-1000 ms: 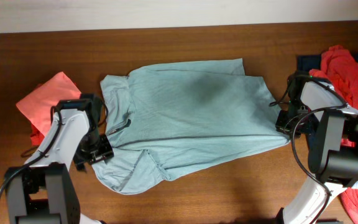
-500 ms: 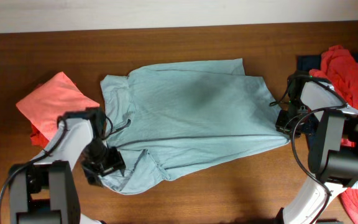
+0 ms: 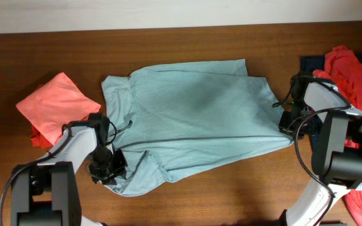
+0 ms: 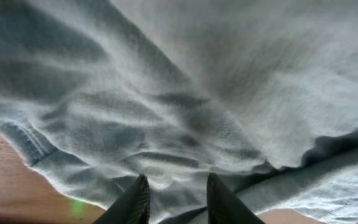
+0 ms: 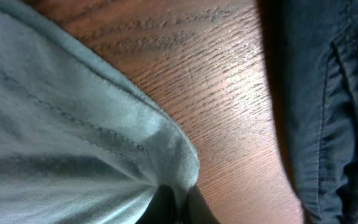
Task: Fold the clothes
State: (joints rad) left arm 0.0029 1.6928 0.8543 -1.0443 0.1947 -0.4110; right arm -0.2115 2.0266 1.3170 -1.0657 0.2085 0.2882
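The large pale grey-blue shirt (image 3: 193, 119) lies spread across the middle of the table. My left gripper (image 3: 105, 167) is low over the shirt's lower left part. In the left wrist view its fingers (image 4: 178, 199) are open, with a ridge of the shirt's fabric (image 4: 185, 124) between them. My right gripper (image 3: 287, 123) is at the shirt's right edge. In the right wrist view it (image 5: 180, 200) is shut on the hem of the shirt (image 5: 92, 143), which bunches up at the fingertips.
A coral-red garment (image 3: 54, 102) lies at the left, close to my left arm. An orange-red garment (image 3: 352, 70) and a dark navy one (image 3: 312, 63) lie at the right; the navy one also shows in the right wrist view (image 5: 328, 106). The table's back edge runs beyond the shirt.
My left gripper has moved toward the front edge and a little right, from the shirt's left side onto its lower left fold. The right arm and the shirt's right edge have not moved.
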